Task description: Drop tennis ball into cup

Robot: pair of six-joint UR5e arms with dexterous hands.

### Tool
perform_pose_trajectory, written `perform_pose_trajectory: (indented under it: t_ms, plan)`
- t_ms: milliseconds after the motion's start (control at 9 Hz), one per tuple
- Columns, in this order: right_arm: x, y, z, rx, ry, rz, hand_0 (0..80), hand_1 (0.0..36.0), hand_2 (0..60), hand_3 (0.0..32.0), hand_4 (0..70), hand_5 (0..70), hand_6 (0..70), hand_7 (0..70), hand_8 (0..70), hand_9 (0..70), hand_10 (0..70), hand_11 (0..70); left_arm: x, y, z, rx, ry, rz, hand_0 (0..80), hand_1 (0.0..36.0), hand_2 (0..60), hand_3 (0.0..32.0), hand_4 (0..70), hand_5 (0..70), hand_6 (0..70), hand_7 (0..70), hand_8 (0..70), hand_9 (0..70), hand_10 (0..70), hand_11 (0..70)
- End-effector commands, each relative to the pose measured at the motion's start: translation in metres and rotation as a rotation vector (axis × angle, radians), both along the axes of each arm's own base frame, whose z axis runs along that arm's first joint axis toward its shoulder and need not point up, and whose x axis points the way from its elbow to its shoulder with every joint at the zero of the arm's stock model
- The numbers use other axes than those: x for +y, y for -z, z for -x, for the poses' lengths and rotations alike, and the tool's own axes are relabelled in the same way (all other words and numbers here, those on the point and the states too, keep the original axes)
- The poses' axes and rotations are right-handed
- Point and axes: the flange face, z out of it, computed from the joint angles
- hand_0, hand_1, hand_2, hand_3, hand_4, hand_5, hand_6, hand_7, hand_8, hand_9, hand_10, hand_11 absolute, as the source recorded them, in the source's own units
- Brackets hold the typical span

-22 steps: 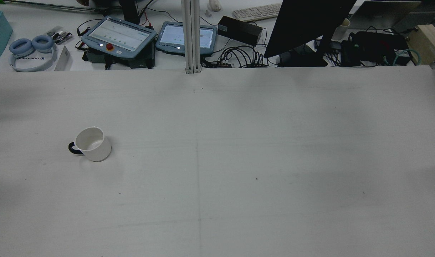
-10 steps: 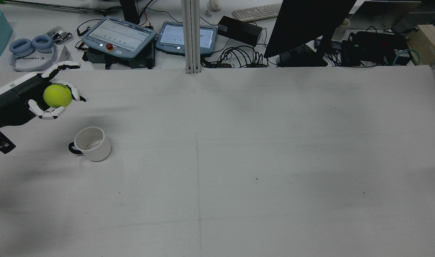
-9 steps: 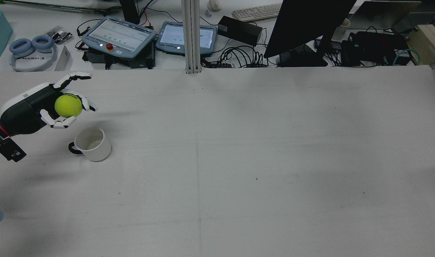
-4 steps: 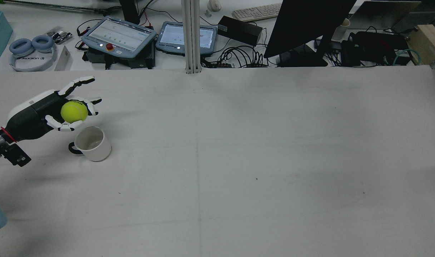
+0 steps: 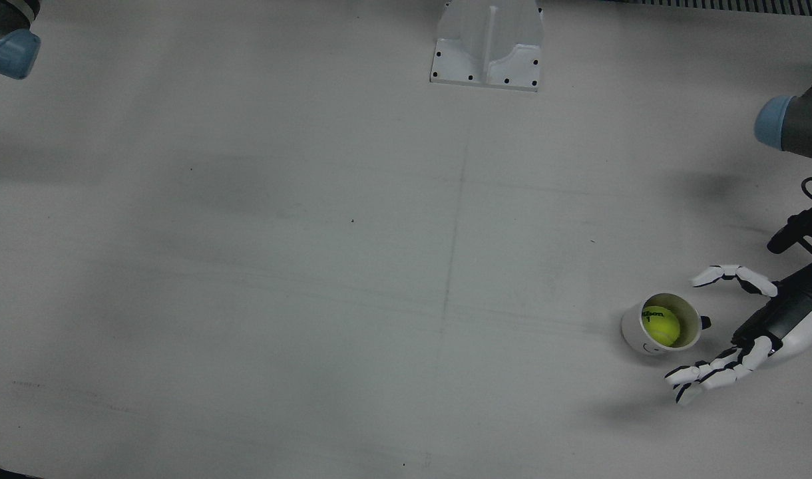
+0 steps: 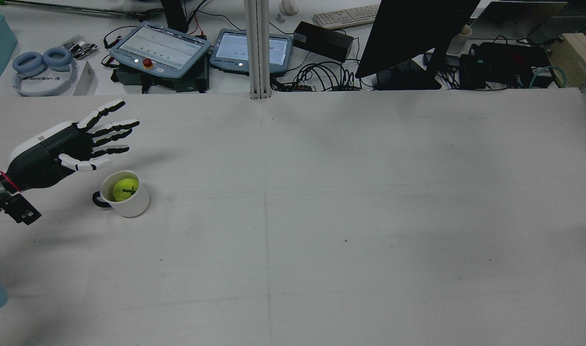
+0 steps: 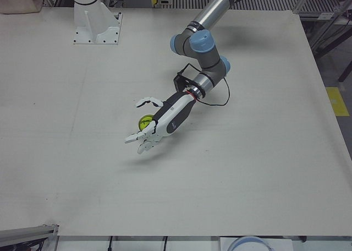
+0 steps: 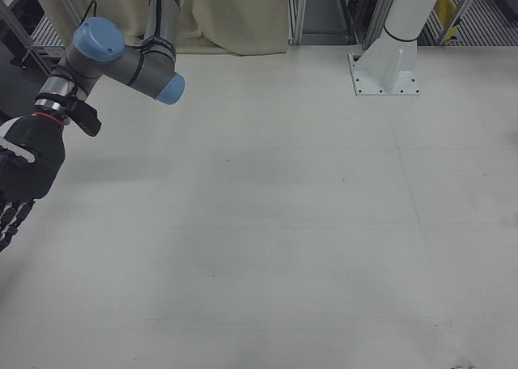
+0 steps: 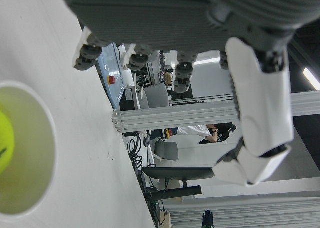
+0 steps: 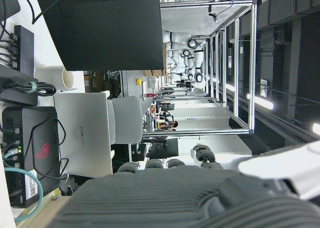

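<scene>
A white cup (image 6: 132,205) with a dark handle stands upright on the left part of the table. The yellow tennis ball (image 6: 125,189) lies inside it. My left hand (image 6: 77,144) hovers just beyond and left of the cup, fingers spread, holding nothing. The front view shows the ball (image 5: 661,324) in the cup (image 5: 635,336), with the left hand (image 5: 775,319) beside it. The left-front view shows the hand (image 7: 165,121) partly in front of the ball (image 7: 145,121). In the left hand view the cup rim (image 9: 47,153) and ball (image 9: 4,143) lie below the fingers. My right hand (image 8: 24,171) hangs at the table's far side, fingers extended, empty.
Beyond the table's far edge a desk holds two tablets (image 6: 161,48), headphones (image 6: 42,67), cables and a black monitor (image 6: 413,33). A metal post (image 6: 257,48) stands at the middle of that edge. A white pedestal (image 5: 487,43) stands at the table's robot side.
My left hand came in from the left holding the ball, moved over the cup and spread its fingers. The ball has dropped into the cup.
</scene>
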Motion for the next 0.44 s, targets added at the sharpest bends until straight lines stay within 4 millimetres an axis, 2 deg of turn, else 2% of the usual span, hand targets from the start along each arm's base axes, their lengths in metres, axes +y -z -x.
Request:
perform_pose_trajectory:
  t_ms: [0,111,222,333]
  plan:
    - [0.0,0.001,0.0,0.0,-0.001,-0.002,0.0,0.0,0.0,0.0,0.0,0.0,0.0,0.0,0.0,0.0,0.0,0.0,-0.05,-0.029,0.148,0.021,0.222,0.093,53.5,27.4,38.9,32.0,0.0,15.6,30.9,6.6,10.1,0.2,5.6,10.7]
    - [0.0,0.0,0.0,0.002,-0.001,0.0,0.0,0.0,0.0,0.0,0.0,0.0,0.0,0.0,0.0,0.0,0.0,0.0,-0.058,-0.053,0.198,-0.01,0.283,0.133,54.0,28.4,39.5,32.0,0.0,14.5,27.3,8.2,8.9,0.4,6.4,12.0]
    - [0.0,0.001,0.0,0.001,0.001,-0.002,0.0,0.0,0.0,0.0,0.0,0.0,0.0,0.0,0.0,0.0,0.0,0.0,-0.062,-0.062,0.243,-0.018,0.347,0.149,55.1,29.3,41.5,32.0,0.0,15.6,32.0,8.6,9.0,0.4,7.3,13.4]
    - [0.0,0.002,0.0,0.001,0.001,-0.003,0.0,0.0,0.0,0.0,0.0,0.0,0.0,0.0,0.0,0.0,0.0,0.0,-0.061,-0.069,0.269,-0.021,0.39,0.162,56.3,29.8,44.3,31.0,0.0,18.1,44.4,8.0,11.4,0.4,7.8,14.2]
